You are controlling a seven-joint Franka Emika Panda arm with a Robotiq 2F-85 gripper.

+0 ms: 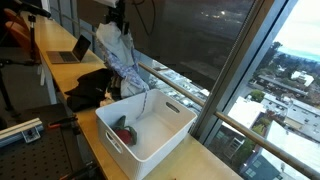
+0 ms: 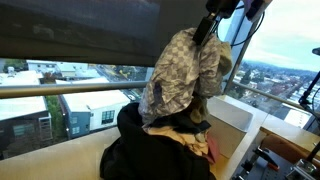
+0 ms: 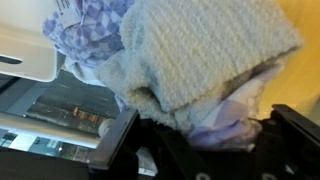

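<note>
A grey and lavender patterned garment [image 1: 118, 55] hangs in the air from my gripper [image 1: 118, 18], which is shut on its top. In an exterior view the same garment [image 2: 180, 75] dangles below the gripper [image 2: 213, 22], above a pile of dark clothes [image 2: 155, 150]. Its lower end hangs just over the far rim of a white bin [image 1: 170, 128]. In the wrist view the fuzzy cloth [image 3: 200, 55] fills most of the picture, and a lavender fold is pinched at the gripper [image 3: 215, 135].
A red item [image 1: 125, 132] lies inside the bin. Dark clothes [image 1: 95, 88] are heaped on the wooden counter beside it, with a laptop [image 1: 70, 50] further back. Large windows [image 1: 200, 40] run along the counter. The bin's corner [image 3: 25, 55] shows in the wrist view.
</note>
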